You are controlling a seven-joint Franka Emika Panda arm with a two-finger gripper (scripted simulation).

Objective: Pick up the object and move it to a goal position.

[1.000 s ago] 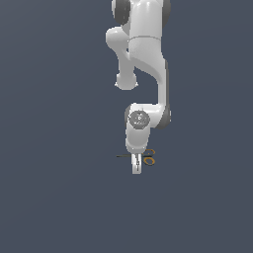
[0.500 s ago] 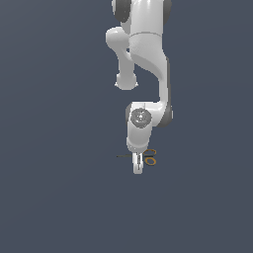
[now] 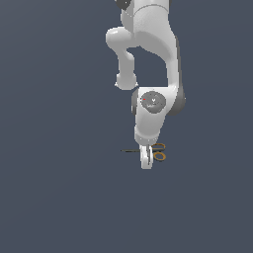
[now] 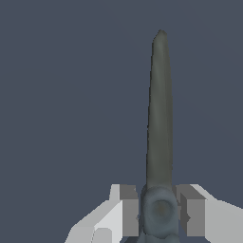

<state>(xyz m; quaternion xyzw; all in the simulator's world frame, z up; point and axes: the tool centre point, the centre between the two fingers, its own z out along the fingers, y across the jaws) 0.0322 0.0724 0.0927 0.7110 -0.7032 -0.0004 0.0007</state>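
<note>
The small scissors lie level at my fingertips, with the thin dark blades pointing to the exterior view's left and the orange-yellow ring handles to the right. My gripper points down and straddles them near the pivot. In the wrist view the dark blade runs straight away from the gripper. The two grey finger pads press on either side of the pivot, so the gripper is shut on the scissors. The handles are hidden in the wrist view.
A plain dark grey surface fills both views. The white arm reaches down from the top of the exterior view.
The arm and the scissors have moved to the right in the exterior view. The gripper and the scissors sit perhaps a touch higher than one second ago.
</note>
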